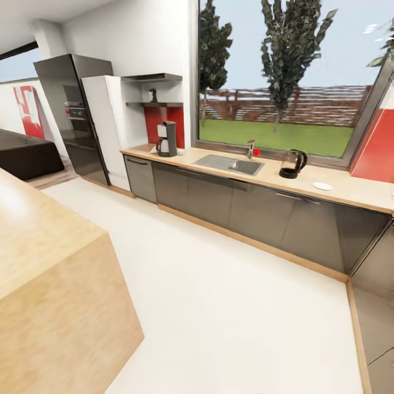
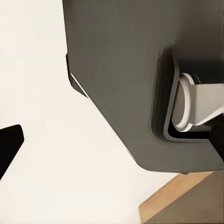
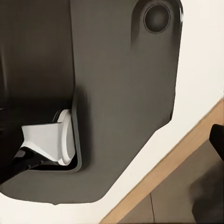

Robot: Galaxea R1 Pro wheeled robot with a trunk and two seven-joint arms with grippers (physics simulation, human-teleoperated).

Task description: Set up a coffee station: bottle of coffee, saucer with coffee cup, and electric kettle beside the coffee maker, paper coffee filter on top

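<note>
I am driving the robot across an open white kitchen floor, well back from the long counter [image 1: 273, 176] that runs from about 10 o'clock to 3 o'clock ahead of me. The coffee maker [image 1: 167, 139] stands on the counter's far left end at 11 o'clock, something pale lying just beside it. Above it, a small dark item that may be the bottle [image 1: 154, 95] sits on a wall shelf [image 1: 158, 104]; it is too small to be sure. The kettle [image 1: 292, 163] stands at 1 o'clock past the sink [image 1: 230, 163], well apart from the coffee maker, and a white disc, likely the saucer [image 1: 323, 186], lies farther right at 2 o'clock. I cannot pick out the cup or filter.

Both wrist views look at the robot's dark base [image 2: 140, 70] over the floor, with a wood edge close by. I cannot tell whether either gripper's fingers are apart or together.

My main worry is the wooden island [image 1: 49, 262] close at 8 o'clock: turning left toward the coffee maker could clip its corner. The cabinet run [image 1: 377, 306] at 4 o'clock hems in the right side
</note>
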